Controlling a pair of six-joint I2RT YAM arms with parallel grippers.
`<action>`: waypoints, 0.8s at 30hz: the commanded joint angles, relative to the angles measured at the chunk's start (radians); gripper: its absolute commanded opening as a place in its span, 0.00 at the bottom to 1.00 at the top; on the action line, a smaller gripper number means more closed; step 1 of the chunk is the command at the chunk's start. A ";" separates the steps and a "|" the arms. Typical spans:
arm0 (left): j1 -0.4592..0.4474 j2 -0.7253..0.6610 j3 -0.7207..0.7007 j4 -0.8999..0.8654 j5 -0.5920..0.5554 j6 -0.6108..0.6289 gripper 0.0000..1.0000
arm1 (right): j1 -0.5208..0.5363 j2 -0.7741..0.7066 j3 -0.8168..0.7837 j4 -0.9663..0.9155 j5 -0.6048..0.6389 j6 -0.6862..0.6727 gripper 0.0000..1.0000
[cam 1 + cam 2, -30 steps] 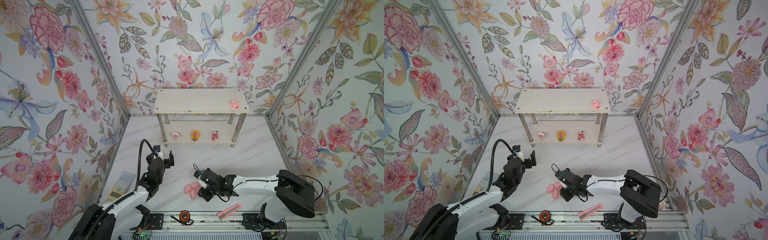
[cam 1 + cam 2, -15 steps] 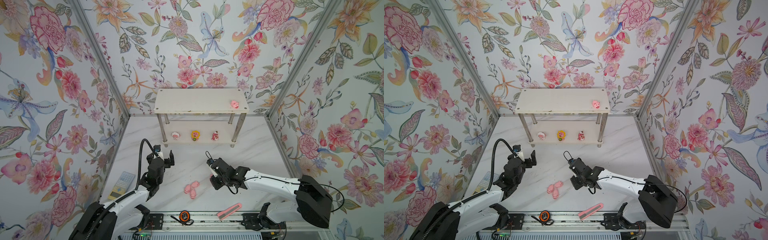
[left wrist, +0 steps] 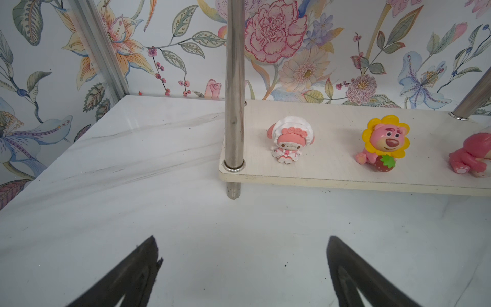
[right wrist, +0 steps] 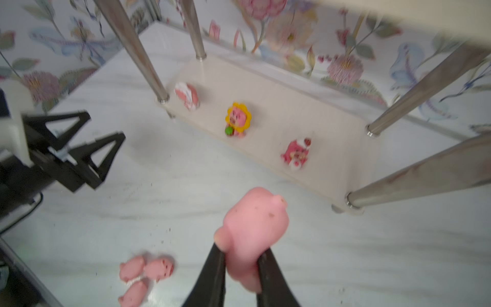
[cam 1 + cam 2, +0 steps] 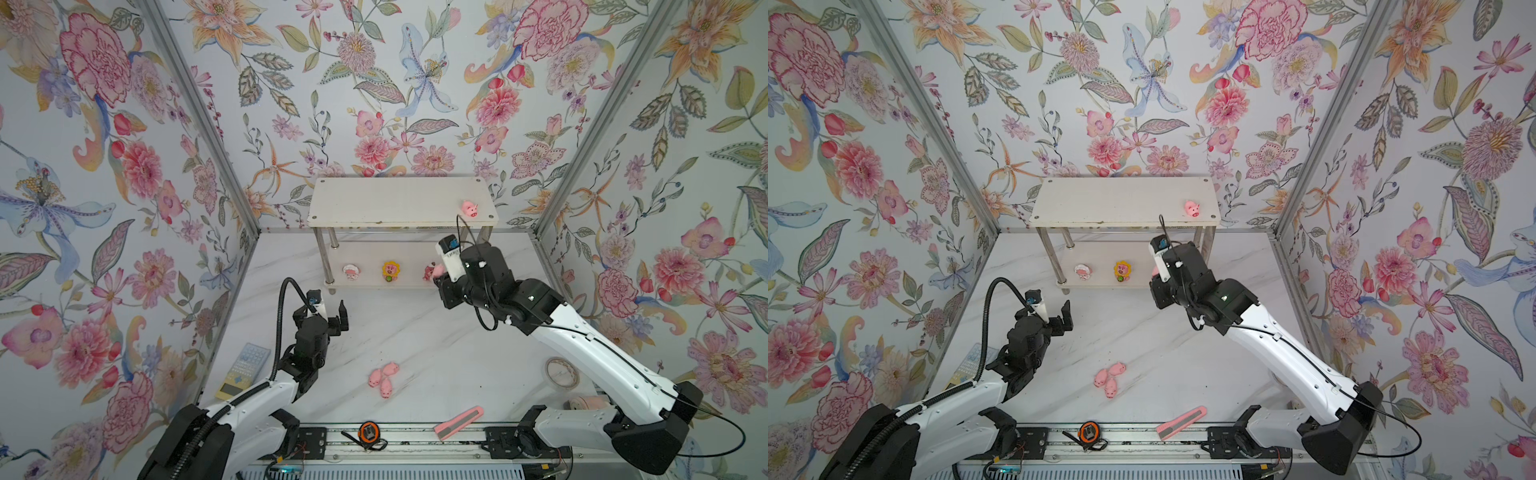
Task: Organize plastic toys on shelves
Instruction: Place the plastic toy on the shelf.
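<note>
Right gripper [image 4: 241,252] is clamped on a pig [image 4: 255,226], airborne near the rack's [image 5: 395,201] right end. Left gripper [image 5: 330,313] hangs wide apart over the table [image 5: 415,332], empty. Three pigs [image 5: 383,378] sit clustered on table, another pig [image 5: 470,208] on rack top.

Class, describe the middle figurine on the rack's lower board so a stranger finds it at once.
Find the two-tier white rack against the back wall; look at its lower board. Between a white-bonneted figurine and a red-pink one, the middle figurine alone wears a yellow petal mane around its pink face.
</note>
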 commanded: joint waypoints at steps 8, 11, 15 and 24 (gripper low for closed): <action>0.011 -0.064 0.008 -0.035 0.011 -0.003 0.99 | -0.196 0.411 0.717 -0.307 -0.181 -0.122 0.22; 0.011 -0.075 0.009 -0.047 0.010 -0.005 0.99 | -0.217 0.531 0.894 -0.388 -0.223 -0.124 0.23; 0.011 -0.084 0.009 -0.057 0.007 -0.011 0.99 | -0.235 0.608 0.996 -0.426 -0.257 -0.116 0.23; 0.011 -0.071 0.025 -0.066 0.007 -0.006 0.99 | -0.249 0.655 0.988 -0.427 -0.282 -0.110 0.24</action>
